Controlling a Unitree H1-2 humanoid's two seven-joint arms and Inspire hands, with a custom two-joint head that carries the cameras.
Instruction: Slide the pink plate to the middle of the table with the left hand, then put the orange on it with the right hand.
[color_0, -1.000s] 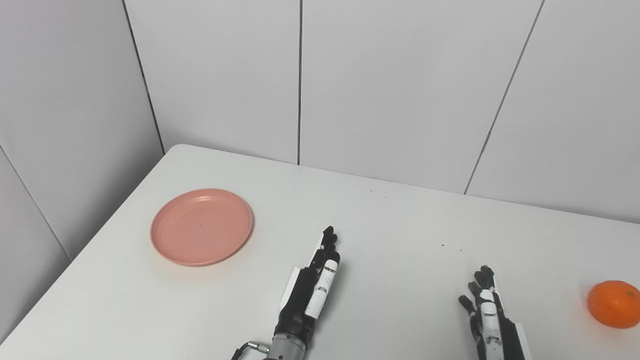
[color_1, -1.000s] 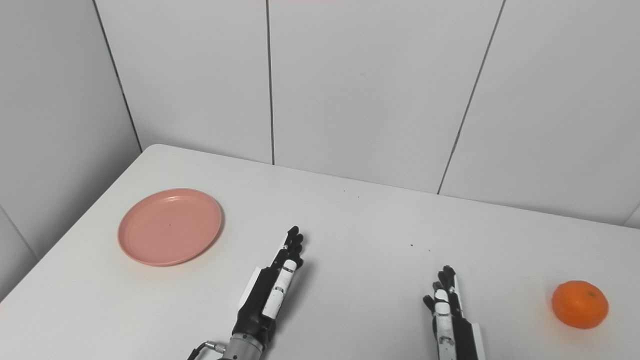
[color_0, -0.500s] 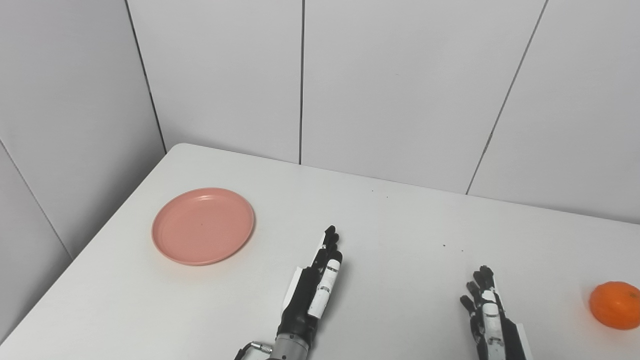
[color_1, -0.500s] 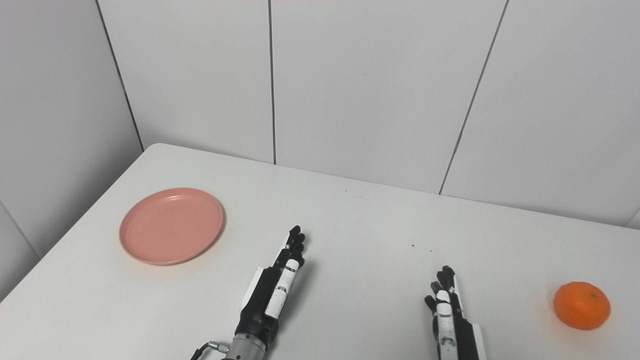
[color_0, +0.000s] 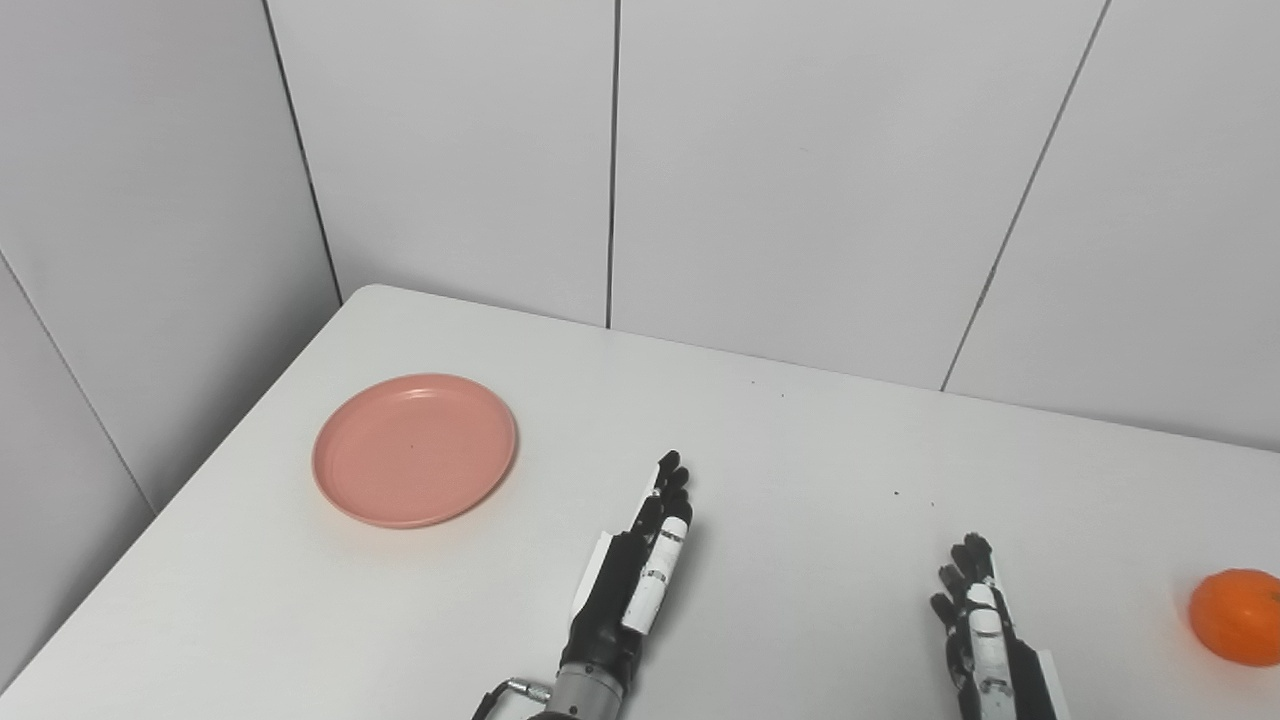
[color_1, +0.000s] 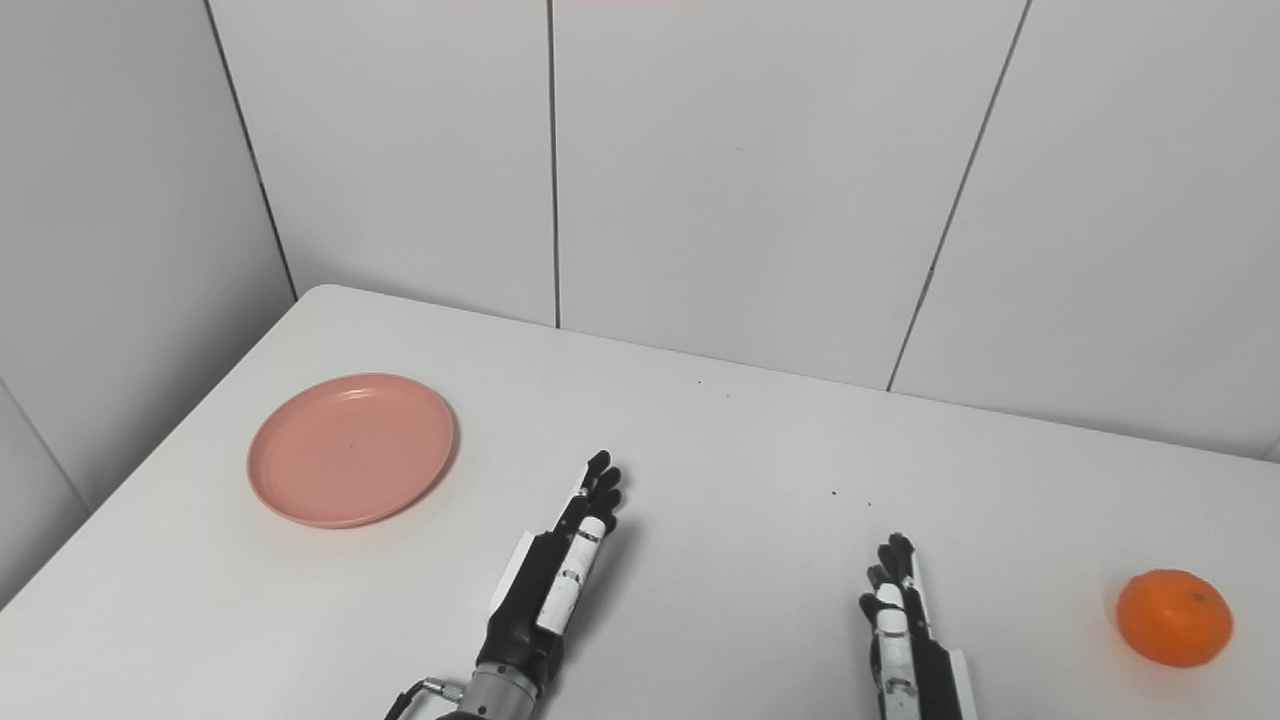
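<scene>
In the left eye view, you are looking at a shallow round pink plastic plate (color_0: 415, 449) lying far left on the smooth white bench (color_0: 800, 450). It is likely light and stiff, so press on its raised rim to slide it. Your left hand (color_0: 630, 580) is holding nothing, fingers straight and close together.

In the right eye view, the dimpled round orange (color_1: 1174, 617) is sitting far right, probably firm but prone to rolling. Your right hand (color_1: 900, 630) is waiting empty, fingers extended.

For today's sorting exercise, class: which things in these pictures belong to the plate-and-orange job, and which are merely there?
Belonging to the job:
plate, pink, bare, on the table's left side
orange, near the right edge
left hand, open, holding nothing
right hand, open, holding nothing

Merely there:
table, white
wall, panelled
dark specks on the table
</scene>
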